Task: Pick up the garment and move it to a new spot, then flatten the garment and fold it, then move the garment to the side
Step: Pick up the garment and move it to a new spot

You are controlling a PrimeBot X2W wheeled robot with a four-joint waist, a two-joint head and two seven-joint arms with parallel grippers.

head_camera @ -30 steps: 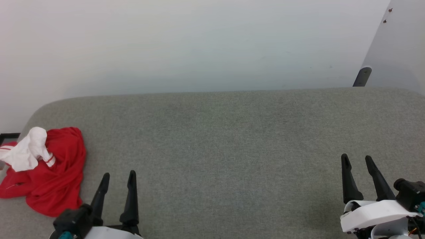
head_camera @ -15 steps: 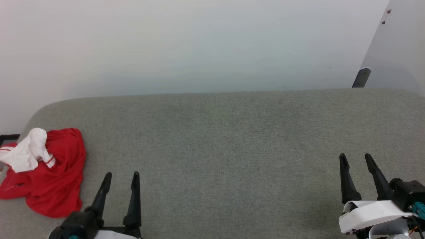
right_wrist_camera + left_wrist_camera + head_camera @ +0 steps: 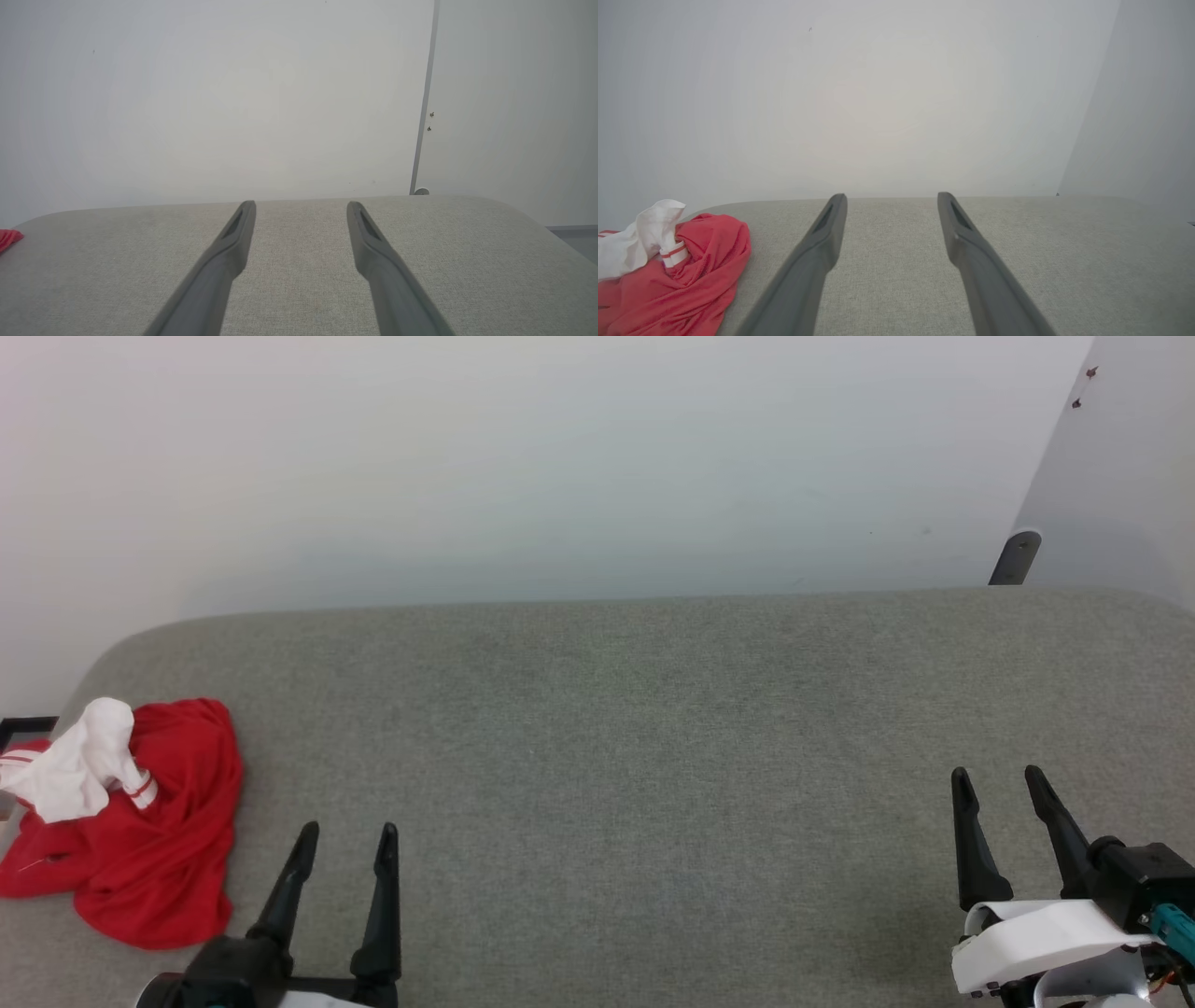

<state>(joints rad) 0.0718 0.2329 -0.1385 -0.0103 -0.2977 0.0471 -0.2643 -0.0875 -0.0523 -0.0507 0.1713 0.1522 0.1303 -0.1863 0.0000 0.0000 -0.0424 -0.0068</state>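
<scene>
The garment (image 3: 140,840) lies crumpled in a red heap with a white sleeve bunched on top, at the far left end of the grey padded surface (image 3: 635,756). Its lettering is hidden in the folds. My left gripper (image 3: 347,833) hovers open just right of the heap, nothing between its fingers. In the left wrist view the garment (image 3: 686,284) sits left of the left gripper (image 3: 892,198). My right gripper (image 3: 997,777) is open and empty at the lower right, far from the cloth. In the right wrist view the right gripper (image 3: 301,205) points across bare padding, with a sliver of the garment (image 3: 8,238) at the left edge.
A white wall (image 3: 560,467) rises directly behind the padded surface. A dark post (image 3: 1016,558) stands at the back right beside a wall corner. The surface's rounded left end drops off close to the heap.
My left gripper has shifted slightly right and lower in the head view. The right gripper has barely moved. The garment lies as before.
</scene>
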